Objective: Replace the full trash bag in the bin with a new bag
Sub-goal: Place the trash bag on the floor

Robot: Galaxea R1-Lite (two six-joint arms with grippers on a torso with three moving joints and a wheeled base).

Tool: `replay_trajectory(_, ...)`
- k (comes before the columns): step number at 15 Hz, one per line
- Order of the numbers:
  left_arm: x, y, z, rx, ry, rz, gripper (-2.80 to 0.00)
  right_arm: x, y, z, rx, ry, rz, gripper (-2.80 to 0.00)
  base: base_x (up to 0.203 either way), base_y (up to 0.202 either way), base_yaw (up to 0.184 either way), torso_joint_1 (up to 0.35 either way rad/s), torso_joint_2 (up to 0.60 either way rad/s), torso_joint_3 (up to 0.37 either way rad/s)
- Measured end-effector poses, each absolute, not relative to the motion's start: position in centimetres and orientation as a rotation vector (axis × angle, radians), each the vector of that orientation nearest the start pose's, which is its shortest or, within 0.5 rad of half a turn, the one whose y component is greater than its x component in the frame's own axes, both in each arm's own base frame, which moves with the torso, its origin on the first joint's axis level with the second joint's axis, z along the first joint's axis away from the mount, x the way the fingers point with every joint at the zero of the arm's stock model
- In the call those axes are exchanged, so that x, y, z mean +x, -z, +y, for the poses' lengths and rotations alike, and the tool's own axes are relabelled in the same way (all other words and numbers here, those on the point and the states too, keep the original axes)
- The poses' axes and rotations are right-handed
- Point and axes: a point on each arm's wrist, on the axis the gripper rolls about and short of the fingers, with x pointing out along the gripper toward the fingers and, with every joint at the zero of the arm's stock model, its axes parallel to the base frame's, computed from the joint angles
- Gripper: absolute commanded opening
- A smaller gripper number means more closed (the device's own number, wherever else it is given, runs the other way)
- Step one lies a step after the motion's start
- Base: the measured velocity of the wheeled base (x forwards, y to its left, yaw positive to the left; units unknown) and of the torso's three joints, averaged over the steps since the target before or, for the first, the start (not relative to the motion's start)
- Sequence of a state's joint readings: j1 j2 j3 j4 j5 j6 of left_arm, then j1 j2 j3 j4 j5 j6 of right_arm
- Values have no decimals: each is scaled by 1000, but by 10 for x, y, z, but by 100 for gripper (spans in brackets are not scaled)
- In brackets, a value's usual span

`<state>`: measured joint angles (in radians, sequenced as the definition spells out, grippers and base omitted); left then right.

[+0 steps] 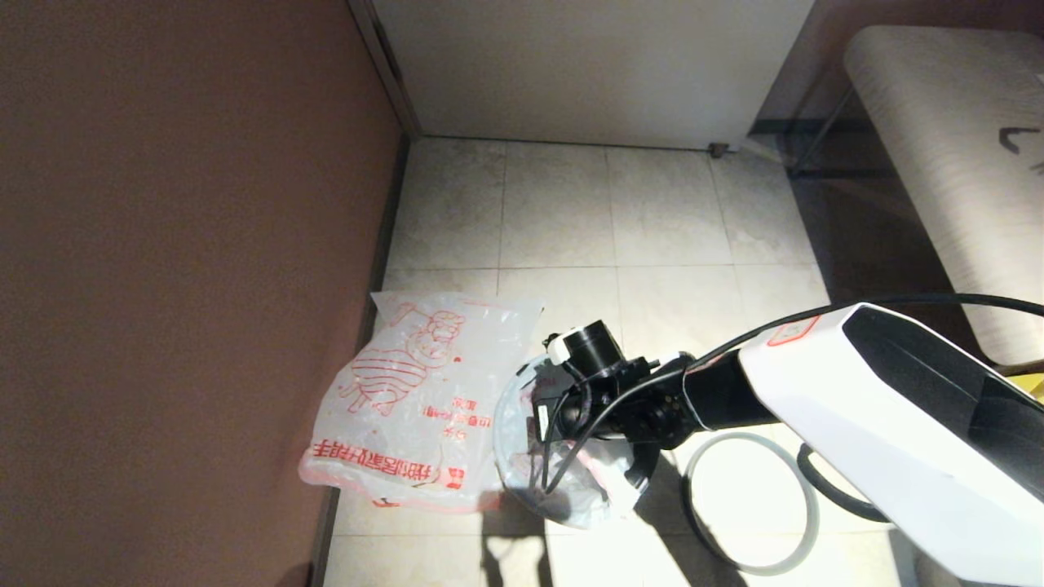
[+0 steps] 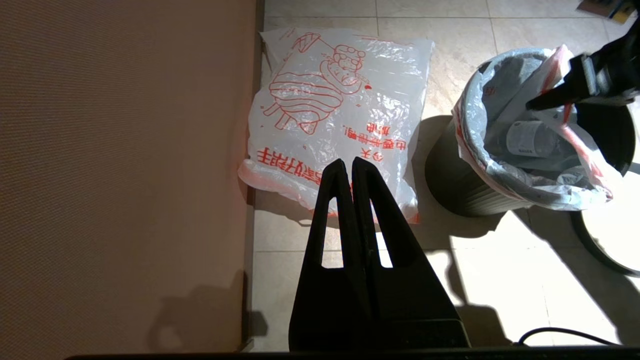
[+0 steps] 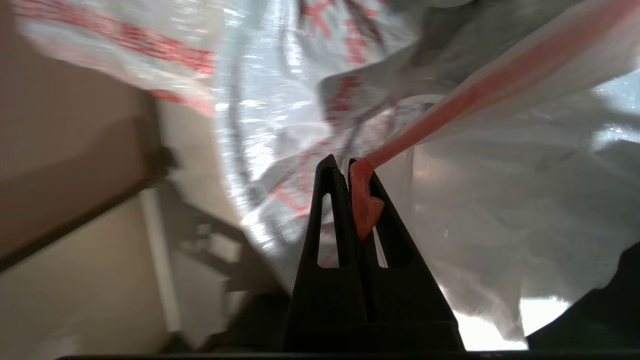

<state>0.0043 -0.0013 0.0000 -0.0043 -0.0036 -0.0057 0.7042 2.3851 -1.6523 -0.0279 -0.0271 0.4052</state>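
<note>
With your right pincer (image 3: 347,162) clamped on the red edge of the full trash bag (image 2: 530,150) sitting in the bin (image 2: 452,182), lift straight up above the bin so the bottles don't snag, left pincer (image 2: 347,167) closed and idle

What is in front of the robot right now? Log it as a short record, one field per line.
full trash bag: lining the bin, bottles inside
bag edge: red-striped strip pinched in the right tool, pulled taut
new bag: flat on the floor tiles beside the bin, against the brown wall
grey hoop: off the bin, lying on the floor next to it
left tool: shut, empty, above the near edge of the new bag
</note>
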Motion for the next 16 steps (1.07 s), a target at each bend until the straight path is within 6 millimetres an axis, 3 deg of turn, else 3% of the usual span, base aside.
replay_trajectory(7, -23, -76, 0, -5, -1, -5, -280, 357, -111, 301, 268, -606, 832, -280, 0, 0, 0, 0, 0, 0)
replay_trajectory(12, -23, -76, 0, -6, -1, -6, -280, 371, -119, 271, 293, -546, 819, -280, 0, 0, 0, 0, 0, 0)
replay_trajectory(16, -23, -76, 0, -6, -1, -5, -280, 368, -113, 251, 243, -515, 843, -280, 0, 0, 0, 0, 0, 0)
